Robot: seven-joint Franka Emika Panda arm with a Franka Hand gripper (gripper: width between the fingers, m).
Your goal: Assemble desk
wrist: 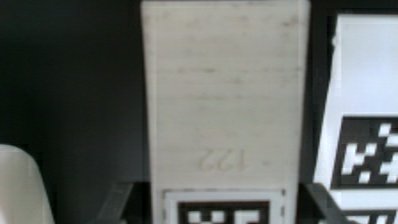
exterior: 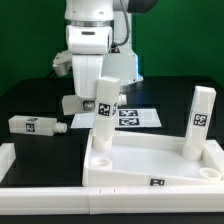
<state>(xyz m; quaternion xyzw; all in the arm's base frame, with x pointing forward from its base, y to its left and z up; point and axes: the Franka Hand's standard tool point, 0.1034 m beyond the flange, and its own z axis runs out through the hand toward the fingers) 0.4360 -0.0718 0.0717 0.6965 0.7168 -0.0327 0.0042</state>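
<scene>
The exterior view shows a white robot arm reaching down from the top centre over a black table. Its gripper is clamped on a level leg behind a tilted leg, a short white post with a black-and-white square tag on its side. The post leans with its top toward the exterior view's right. Its lower end meets the far corner of the desktop panel on the exterior view's left. The panel is a flat white rimmed rectangle lying in the foreground. An upright leg with its own tag stands at the panel's far corner on the exterior view's right. A lying leg rests on its side on the table, well apart to the exterior view's left. The marker board lies flat on the table behind the panel, just beside the tilted leg. A long white rail runs along the near edge in front of the panel. In the wrist view, the level leg fills the middle as a broad white bar, its tag partly cut off by the picture's edge. The gripper holds it, with dark fingers close against either side. Part of the marker board with one tag and part of another shows beside the leg.
</scene>
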